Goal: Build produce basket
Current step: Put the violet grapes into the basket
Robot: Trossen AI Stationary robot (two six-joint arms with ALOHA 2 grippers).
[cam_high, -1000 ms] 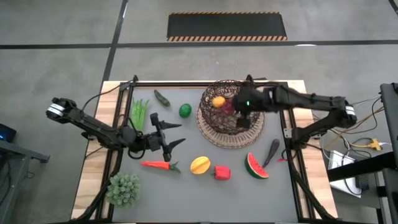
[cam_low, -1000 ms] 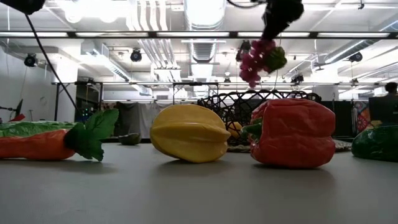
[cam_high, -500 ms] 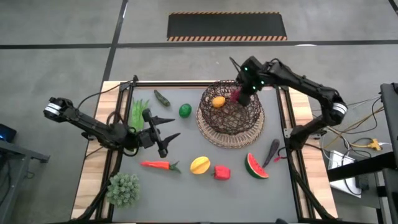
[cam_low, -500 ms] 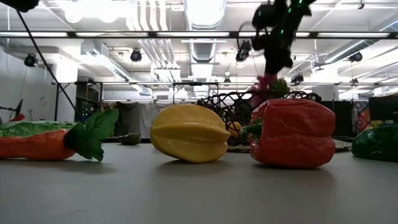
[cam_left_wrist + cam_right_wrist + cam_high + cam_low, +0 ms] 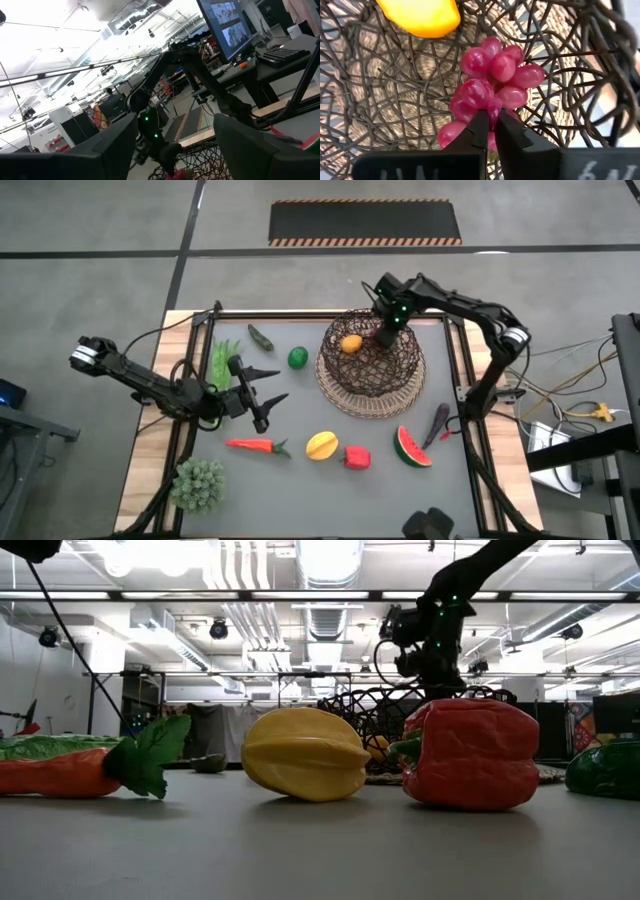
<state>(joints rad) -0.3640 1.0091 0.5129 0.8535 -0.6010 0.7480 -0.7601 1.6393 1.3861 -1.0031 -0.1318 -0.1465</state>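
The dark wicker basket stands at the table's far right with an orange inside. My right gripper reaches down into it near its far wall, shut on the purple-red grapes. My left gripper hovers open at the table's left, above the carrot, holding nothing. On the table lie green beans, a chili, a lime, a star fruit, a red pepper, a watermelon slice and an eggplant. My right gripper pinches the grape bunch at its upper end between its two fingers. The fingers come from above, pointing steeply down into the basket. The bunch hangs below the fingertips over the tan woven base; whether it touches the base I cannot tell.
A pale green leafy clump sits at the near left corner. The basket's open-weave wall rises close beside the grapes. Bare grey table lies between the lime and the star fruit.
My right gripper has sunk from above the basket down inside it, shifting toward the basket's far wall and tipping to point steeply down. The grapes have gone with it, from well above the rim to below it. The gripper has stayed shut on them.
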